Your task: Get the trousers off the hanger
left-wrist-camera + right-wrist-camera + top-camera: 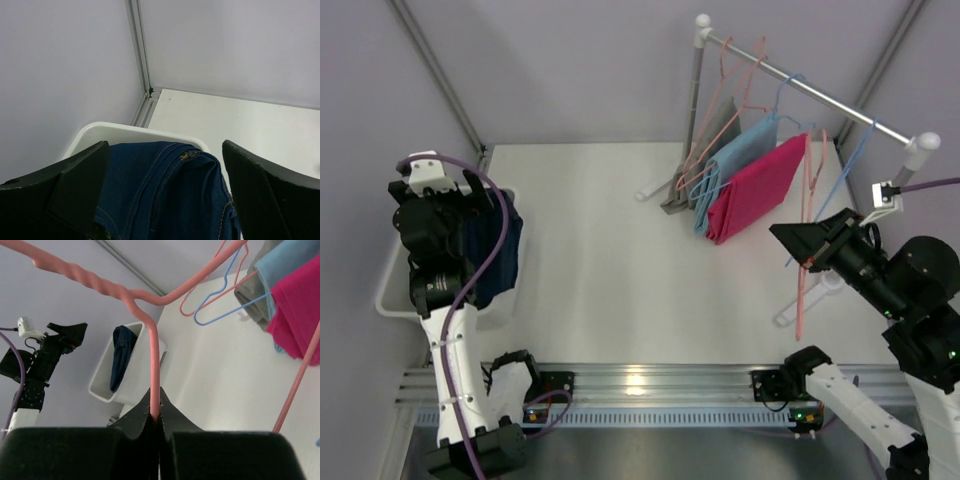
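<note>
A white table (pixel 620 260) sits inside pale grey walls. On the left side, the left gripper (pixel 453 192) hangs with its jaws released and spread wide, gripping nothing. Directly below the gap lie the navy blue trousers (pixel 170 200), stitched denim bunched in a white bin (pixel 125 132) and draped over its rim. The cloth is clear of both fingers.

On the other side, the right gripper (pixel 155 415) has its jaws clenched on the thin wire of a pink hanger (pixel 152 355). The wire rises straight up from the pinch and bends off into a twisted neck above.

Ahead of those jaws, further across the table, the magenta trousers (pixel 755 190) hang folded over a hanger on a metal rail (pixel 810 90). Just beyond them, touching, are the light blue trousers (pixel 740 150), and past those a grey garment (pixel 720 125). A blue hanger (pixel 220 315) hangs bare near them on the same rail. Whether the gripped hanger hooks onto the rail cannot be told.
</note>
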